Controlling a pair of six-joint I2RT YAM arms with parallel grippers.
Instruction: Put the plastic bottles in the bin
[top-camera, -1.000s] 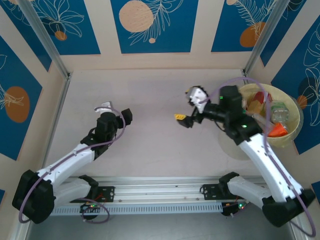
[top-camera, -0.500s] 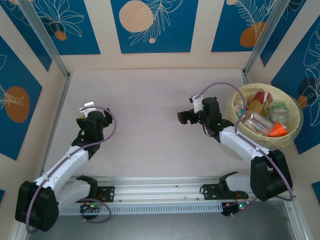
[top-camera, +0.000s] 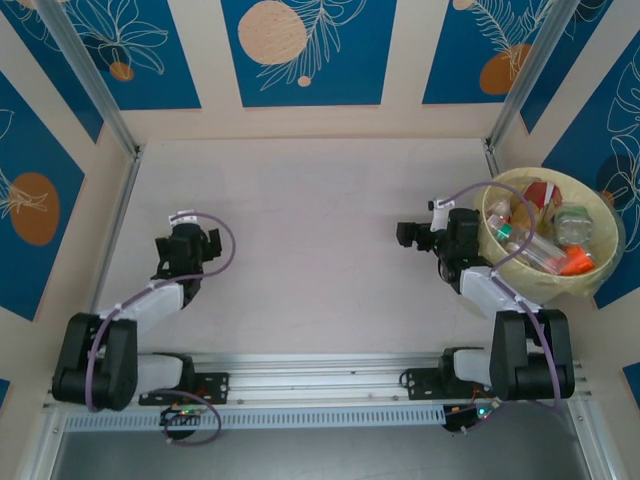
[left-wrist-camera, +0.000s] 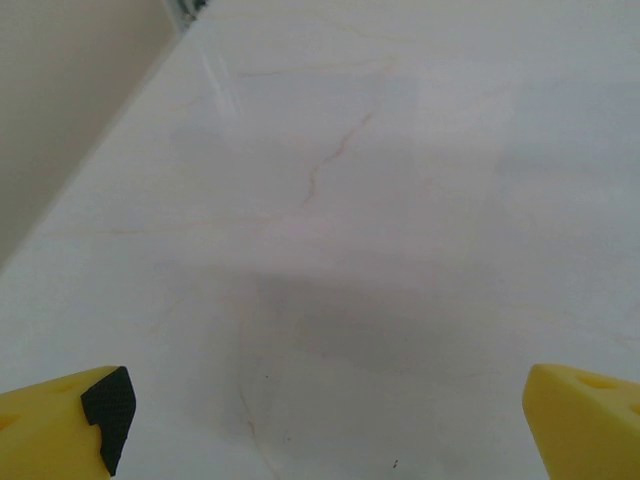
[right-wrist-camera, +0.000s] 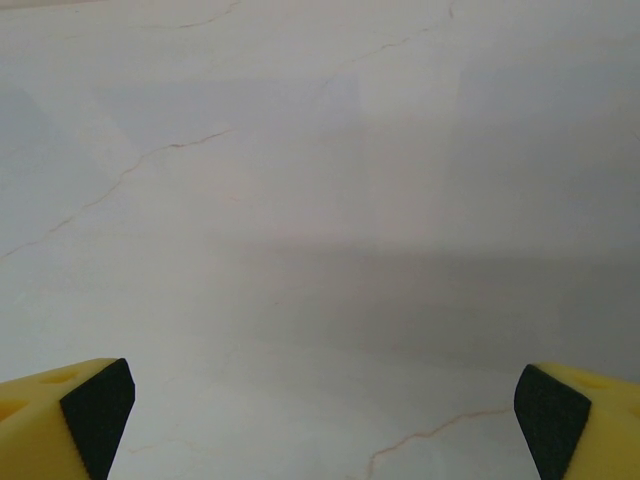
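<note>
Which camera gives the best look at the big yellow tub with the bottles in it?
The top external view. From above it takes in the whole round bin, its rim and the plastic bottles piled inside. Both wrist cameras are aimed at pale tabletop instead.

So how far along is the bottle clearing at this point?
Done: the small clear plastic bottles lie piled in the large round pale yellow plastic tub. In hand: nothing; left claw and right claw both hang open, empty. Left: apparently nothing, the pale tabletop around the arms looks bare.
</note>
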